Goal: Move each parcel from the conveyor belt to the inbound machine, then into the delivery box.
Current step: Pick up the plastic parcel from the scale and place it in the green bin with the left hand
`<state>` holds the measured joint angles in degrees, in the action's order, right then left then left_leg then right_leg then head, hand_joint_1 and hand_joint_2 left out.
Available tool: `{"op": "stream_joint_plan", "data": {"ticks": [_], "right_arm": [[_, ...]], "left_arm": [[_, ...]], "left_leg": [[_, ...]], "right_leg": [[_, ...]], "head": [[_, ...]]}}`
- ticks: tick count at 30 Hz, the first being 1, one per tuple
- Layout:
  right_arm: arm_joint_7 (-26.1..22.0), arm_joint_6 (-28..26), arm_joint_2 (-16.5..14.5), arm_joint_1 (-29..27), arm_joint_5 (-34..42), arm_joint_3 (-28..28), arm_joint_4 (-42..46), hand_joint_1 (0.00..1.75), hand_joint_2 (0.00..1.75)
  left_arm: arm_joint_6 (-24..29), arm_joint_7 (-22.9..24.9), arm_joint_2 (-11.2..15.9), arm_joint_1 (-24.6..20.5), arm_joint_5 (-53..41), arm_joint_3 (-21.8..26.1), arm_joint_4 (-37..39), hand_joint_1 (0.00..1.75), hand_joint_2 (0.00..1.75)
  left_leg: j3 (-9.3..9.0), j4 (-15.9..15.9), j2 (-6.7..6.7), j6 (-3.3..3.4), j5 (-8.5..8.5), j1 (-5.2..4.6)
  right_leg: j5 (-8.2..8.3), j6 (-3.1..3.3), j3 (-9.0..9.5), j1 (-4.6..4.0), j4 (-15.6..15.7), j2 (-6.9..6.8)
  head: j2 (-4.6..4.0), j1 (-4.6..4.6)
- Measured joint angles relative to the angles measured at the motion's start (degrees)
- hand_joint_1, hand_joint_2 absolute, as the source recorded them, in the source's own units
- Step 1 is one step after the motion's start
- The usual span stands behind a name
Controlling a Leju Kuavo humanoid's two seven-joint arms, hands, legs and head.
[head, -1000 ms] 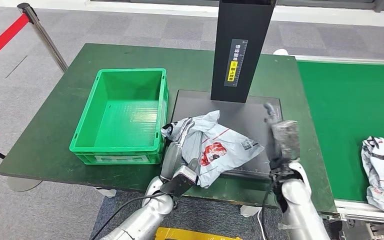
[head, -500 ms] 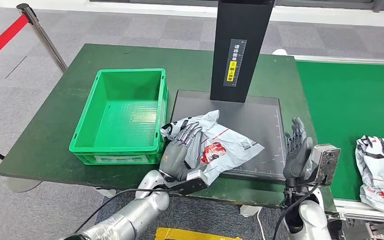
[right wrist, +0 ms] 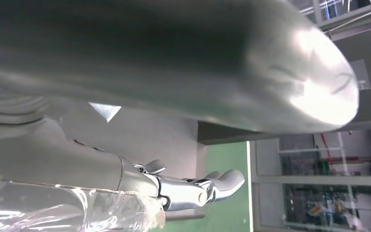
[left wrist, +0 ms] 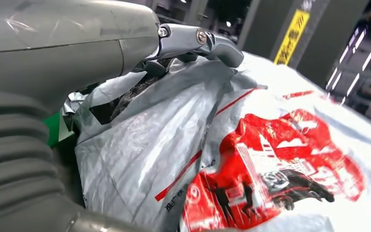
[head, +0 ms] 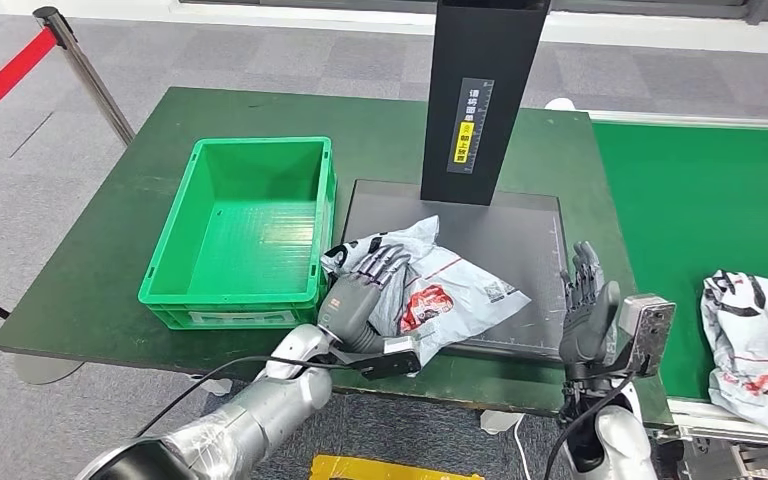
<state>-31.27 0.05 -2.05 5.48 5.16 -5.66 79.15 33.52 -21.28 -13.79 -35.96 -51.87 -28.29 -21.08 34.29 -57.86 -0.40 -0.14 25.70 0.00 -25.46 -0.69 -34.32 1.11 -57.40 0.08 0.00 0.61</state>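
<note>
Parcel (head: 440, 285) on scanner plate (head: 520, 235); crate (head: 250, 235) left; conveyor (head: 700, 210) right.

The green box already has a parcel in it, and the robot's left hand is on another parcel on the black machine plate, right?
Not quite. The head view shows the green box has nothing in it. The rest holds: the left hand rests on the parcel lying on the black machine plate.
</note>
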Motion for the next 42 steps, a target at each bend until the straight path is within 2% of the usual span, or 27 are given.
{"op": "stream_joint_plan", "data": {"ticks": [17,21,25,29,42], "right_arm": [[-1.16,3.21,-0.50,1.15,0.81,0.00,-6.72,0.00,0.00],[-1.16,3.83,-0.67,2.04,0.67,-0.02,-8.39,0.00,0.00],[-1.28,4.12,-0.79,2.97,0.78,-0.09,-10.19,0.00,0.00],[-1.34,4.12,-0.87,3.46,0.81,-0.09,-11.23,0.00,0.00],[-1.31,4.01,-1.07,5.42,2.05,-0.22,-14.73,0.00,0.00]], "left_arm": [[-2.85,4.32,2.01,-0.53,-4.00,-1.70,2.76,0.00,1.75],[-3.68,5.40,2.46,-0.65,-4.60,-1.79,2.97,0.17,1.75],[-3.74,5.63,2.95,-0.75,-4.78,-1.79,3.15,0.17,1.75],[-3.73,5.64,3.22,-0.71,-4.81,-1.79,3.25,1.75,1.75],[-1.39,5.77,3.38,-1.41,-6.11,-1.79,3.52,1.75,1.75]], "left_leg": [[-0.03,0.01,-0.01,-0.03,-0.03,0.01],[-0.05,0.01,0.00,-0.02,-0.11,0.01],[-0.05,0.02,0.00,-0.05,-0.20,0.01],[-0.06,0.02,-0.01,-0.08,-0.25,0.03],[-0.06,0.03,-0.01,-0.11,-0.48,0.07]], "right_leg": [[0.02,0.01,0.07,0.00,-0.01,-0.02],[0.07,0.03,0.08,-0.01,-0.01,-0.02],[0.11,0.03,0.08,-0.01,-0.01,-0.02],[0.15,0.07,0.08,-0.03,-0.01,-0.02],[0.38,0.11,0.08,-0.07,-0.01,-0.07]], "head": [[0.00,0.00],[0.00,0.01],[0.00,0.00],[0.00,0.00],[0.00,0.00]]}}
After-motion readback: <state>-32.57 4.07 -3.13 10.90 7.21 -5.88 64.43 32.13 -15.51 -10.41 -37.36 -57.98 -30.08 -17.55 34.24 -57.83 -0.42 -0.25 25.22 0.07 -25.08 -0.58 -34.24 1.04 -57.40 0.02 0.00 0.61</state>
